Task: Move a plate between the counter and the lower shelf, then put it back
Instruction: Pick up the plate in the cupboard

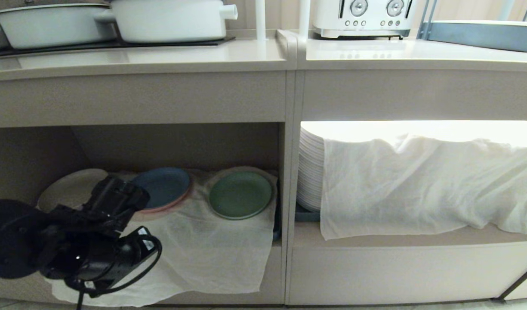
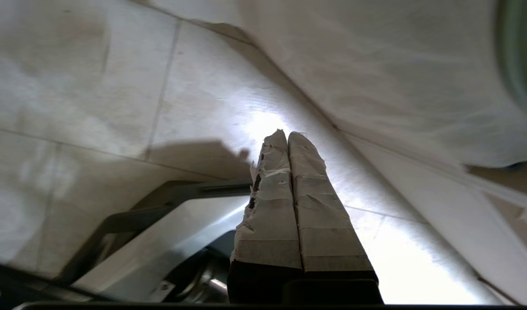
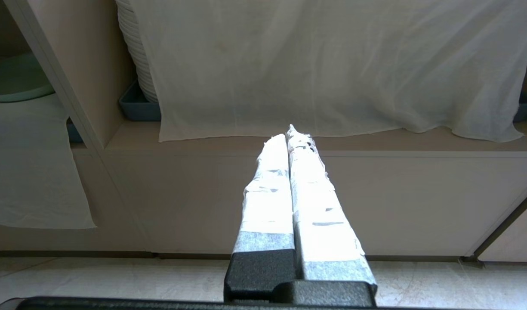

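No words or brand marks can be read anywhere. The plate [image 1: 240, 194] lies on the cloth [image 1: 211, 249] in the lower shelf [image 1: 177, 146], just beside the blue plate [image 1: 163, 186]. The left arm hides part of the off-white plate [image 1: 67, 187]. The left end effector [image 2: 288, 140] is closed tight and holds nothing. The right end effector [image 3: 291, 133] is closed too and empty. The bench [image 1: 138, 60] above carries white pots [image 1: 168, 19], cut off at the top.

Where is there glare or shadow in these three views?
Head view: a bright strip blows out the top of the plate stack, while the lower shelf lies in shade. Left wrist view: floor glare around the shut left gripper, its shadow beside it. Right wrist view: even light, the right gripper brightly lit.
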Motion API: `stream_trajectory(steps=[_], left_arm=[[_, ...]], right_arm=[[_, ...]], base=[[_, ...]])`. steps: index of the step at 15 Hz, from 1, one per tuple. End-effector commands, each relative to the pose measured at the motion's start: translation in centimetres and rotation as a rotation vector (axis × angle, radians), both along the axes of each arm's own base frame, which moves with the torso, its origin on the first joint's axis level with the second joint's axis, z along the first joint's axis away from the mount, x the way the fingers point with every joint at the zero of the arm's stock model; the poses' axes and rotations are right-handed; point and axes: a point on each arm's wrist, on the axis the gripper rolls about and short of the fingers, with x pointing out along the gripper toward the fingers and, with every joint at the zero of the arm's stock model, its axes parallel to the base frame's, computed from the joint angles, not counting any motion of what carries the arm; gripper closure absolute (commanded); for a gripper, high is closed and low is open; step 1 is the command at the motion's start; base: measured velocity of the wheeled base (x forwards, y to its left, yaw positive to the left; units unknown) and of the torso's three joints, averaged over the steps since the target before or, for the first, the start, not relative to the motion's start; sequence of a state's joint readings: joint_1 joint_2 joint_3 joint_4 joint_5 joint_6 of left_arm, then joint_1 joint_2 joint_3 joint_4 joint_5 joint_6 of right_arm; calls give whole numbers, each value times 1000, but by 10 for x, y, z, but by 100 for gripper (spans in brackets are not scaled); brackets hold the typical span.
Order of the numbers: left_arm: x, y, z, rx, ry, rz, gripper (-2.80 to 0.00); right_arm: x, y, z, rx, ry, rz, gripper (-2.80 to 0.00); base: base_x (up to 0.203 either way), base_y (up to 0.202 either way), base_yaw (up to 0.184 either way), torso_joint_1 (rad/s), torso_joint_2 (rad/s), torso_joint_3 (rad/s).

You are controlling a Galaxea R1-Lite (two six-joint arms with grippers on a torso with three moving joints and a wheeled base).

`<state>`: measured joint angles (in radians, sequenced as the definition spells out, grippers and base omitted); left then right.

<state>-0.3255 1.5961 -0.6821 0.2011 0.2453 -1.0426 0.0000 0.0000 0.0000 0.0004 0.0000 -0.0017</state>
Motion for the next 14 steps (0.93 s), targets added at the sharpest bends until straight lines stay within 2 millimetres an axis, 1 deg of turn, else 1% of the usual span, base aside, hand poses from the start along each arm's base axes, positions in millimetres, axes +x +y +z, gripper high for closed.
stream_trajectory(steps=[1, 3, 4, 6, 8, 11, 14], left_arm=[[-25, 8, 11, 4, -56, 3, 0], [-38, 14, 22, 54, -119, -5, 0], [-46, 18, 24, 108, -139, 1, 0], [-61, 25, 21, 219, -148, 29, 0], [-74, 34, 22, 273, -179, 65, 0], [-91, 56, 22, 364, -194, 170, 0], [-110, 65, 21, 462, -203, 190, 0]], right_arm=[[0, 0, 0, 0, 0, 0, 0], [0, 0, 0, -1, 0, 0, 0], [0, 0, 0, 0, 0, 0, 0], [0, 0, 0, -1, 0, 0, 0], [0, 0, 0, 0, 0, 0, 0], [0, 0, 0, 0, 0, 0, 0], [0, 0, 0, 0, 0, 0, 0]], base=[[0, 0, 0, 0, 0, 0], [0, 0, 0, 0, 0, 0], [0, 0, 0, 0, 0, 0], [0, 0, 0, 0, 0, 0], [0, 0, 0, 0, 0, 0], [0, 0, 0, 0, 0, 0], [0, 0, 0, 0, 0, 0]])
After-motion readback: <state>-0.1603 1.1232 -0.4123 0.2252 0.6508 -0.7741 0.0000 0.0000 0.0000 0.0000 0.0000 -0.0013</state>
